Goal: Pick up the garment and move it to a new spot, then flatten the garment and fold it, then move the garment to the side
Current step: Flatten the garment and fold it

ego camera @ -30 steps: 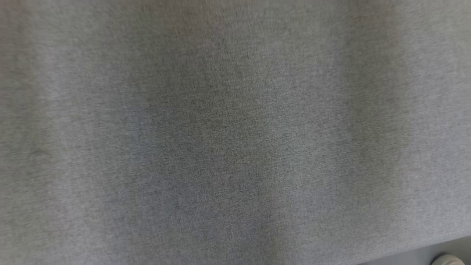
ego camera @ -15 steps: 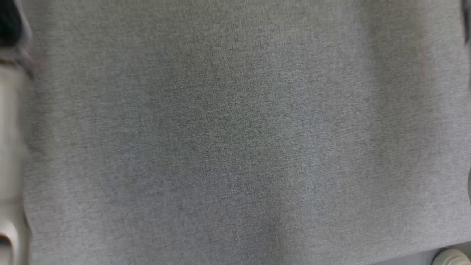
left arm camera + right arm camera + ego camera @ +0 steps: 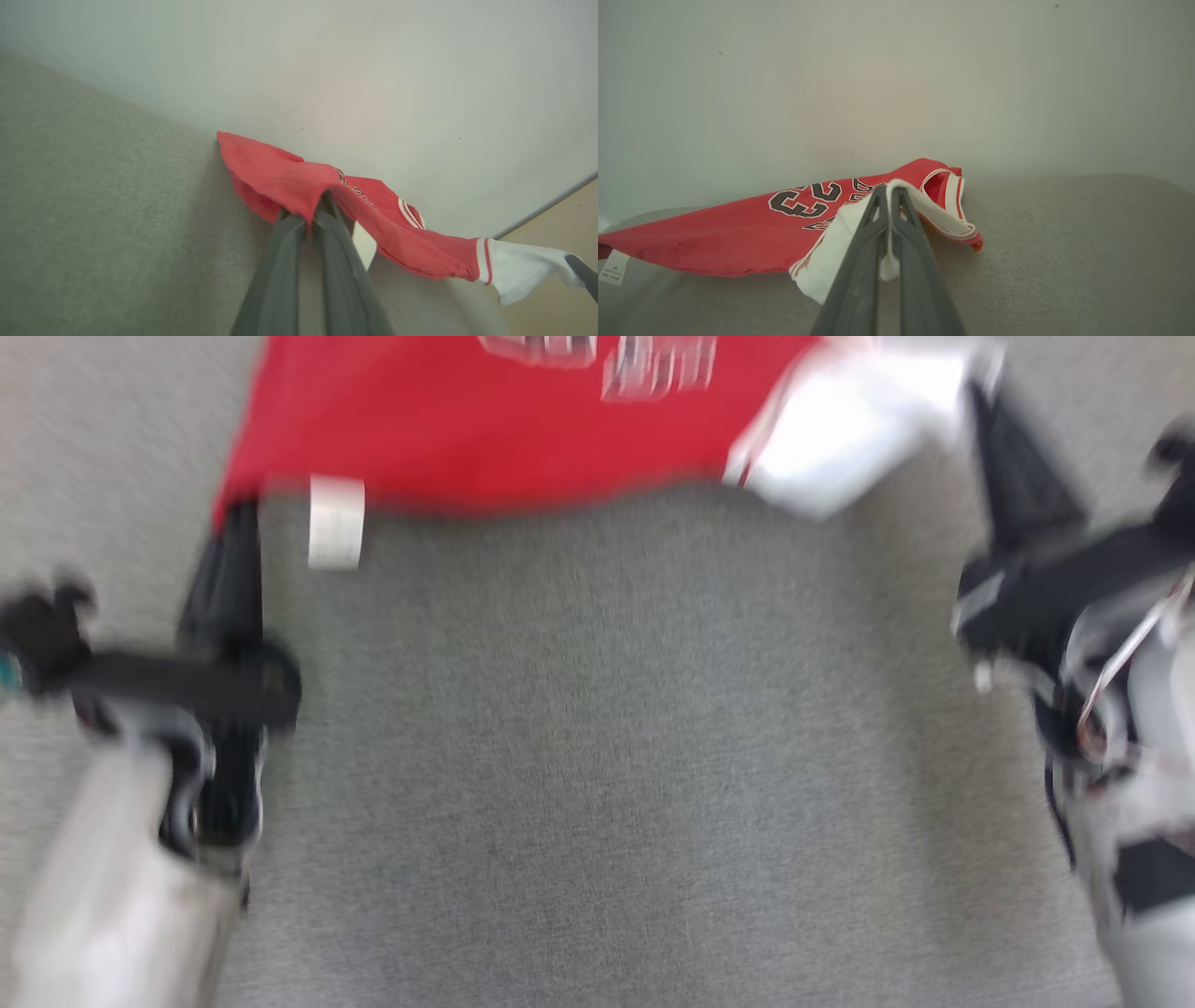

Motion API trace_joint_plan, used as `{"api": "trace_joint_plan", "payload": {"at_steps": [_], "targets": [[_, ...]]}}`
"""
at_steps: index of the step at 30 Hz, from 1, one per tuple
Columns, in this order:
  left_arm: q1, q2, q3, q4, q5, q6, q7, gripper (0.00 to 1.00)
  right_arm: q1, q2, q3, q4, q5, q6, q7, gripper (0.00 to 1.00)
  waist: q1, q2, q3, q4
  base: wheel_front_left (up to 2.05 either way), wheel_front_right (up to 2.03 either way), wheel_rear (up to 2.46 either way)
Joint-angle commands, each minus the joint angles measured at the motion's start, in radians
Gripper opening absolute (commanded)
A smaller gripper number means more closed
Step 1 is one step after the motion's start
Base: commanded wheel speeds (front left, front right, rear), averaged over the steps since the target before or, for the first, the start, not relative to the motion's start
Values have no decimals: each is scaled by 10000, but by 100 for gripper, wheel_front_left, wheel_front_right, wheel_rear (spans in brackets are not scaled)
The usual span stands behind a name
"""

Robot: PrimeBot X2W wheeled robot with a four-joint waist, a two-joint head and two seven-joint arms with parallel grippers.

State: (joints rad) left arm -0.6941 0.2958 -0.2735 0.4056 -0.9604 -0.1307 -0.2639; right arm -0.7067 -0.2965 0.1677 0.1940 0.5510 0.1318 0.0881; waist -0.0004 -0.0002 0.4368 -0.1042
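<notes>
The garment [image 3: 485, 420] is a red jersey with white trim and dark numbers, stretched across the top of the blurred head view. My left gripper [image 3: 238, 513] is shut on its red left corner, where a white label [image 3: 334, 521] hangs. My right gripper [image 3: 980, 392] is shut on the white sleeve part [image 3: 845, 425] at the right. In the left wrist view the garment [image 3: 299, 184] drapes over the tips of the left gripper [image 3: 310, 219]. In the right wrist view the right gripper [image 3: 889, 191] pinches white cloth of the garment [image 3: 738, 233].
Grey fabric surface [image 3: 597, 756] spreads under and in front of the garment. A pale wall [image 3: 896, 70] stands behind it. In the left wrist view a beige floor strip [image 3: 560, 214] shows at the right.
The head view has shifted: earlier it held grey fabric alone, now both grippers and the red garment are in it.
</notes>
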Motion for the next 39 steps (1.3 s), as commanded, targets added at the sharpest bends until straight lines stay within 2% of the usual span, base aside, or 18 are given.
{"api": "trace_joint_plan", "payload": {"at_steps": [1,6,10,13,14,17,20,26,32,35,39], "targets": [[699,-121,338,-85,124,13,-4,0,645,33,-271,-388,-389,-23,478,0,4,2,-1638,108,0,0,0],[2603,-774,936,-376,655,13,-4,0,2603,464,-1198,-1444,-1204,-23,2411,0,4,2,-2490,175,0,0,0],[3757,-1238,1052,-662,1191,10,-3,0,3949,762,-1780,-2317,-1834,-23,3937,0,4,2,-2993,307,0,0,0],[4426,-1291,955,-787,1673,11,-5,0,4912,909,-2013,-2859,-2217,-23,5115,0,4,2,-3289,398,0,0,0],[4426,-1291,955,-787,1673,11,-5,0,4912,909,-2013,-2859,-2217,-23,5115,0,4,2,-3289,398,0,0,0],[4954,-1362,961,-789,2014,34,-5,0,5711,894,-2168,-3506,-2516,-23,6142,0,4,2,-3482,438,0,0,0],[5446,-1232,800,-692,2182,92,7,0,6584,938,-2257,-3977,-2721,-23,7157,0,4,2,-3695,445,0,0,0],[6305,-988,587,-957,2553,696,399,0,8153,929,-2320,-4822,-2621,-23,8990,0,4,2,-3933,499,0,0,0],[7060,-605,294,-1380,2999,1330,1038,0,9101,966,-2313,-5284,-2573,-23,9656,0,4,2,-3951,482,0,0,0],[7342,-455,126,-1573,3163,1493,1322,0,9202,897,-2285,-5193,-2671,-23,9453,0,4,2,-3907,455,0,0,0],[7439,-327,-95,-1830,3325,1614,1635,0,8777,916,-2314,-4878,-2768,-23,8670,0,4,2,-3788,483,0,0,0]]}}
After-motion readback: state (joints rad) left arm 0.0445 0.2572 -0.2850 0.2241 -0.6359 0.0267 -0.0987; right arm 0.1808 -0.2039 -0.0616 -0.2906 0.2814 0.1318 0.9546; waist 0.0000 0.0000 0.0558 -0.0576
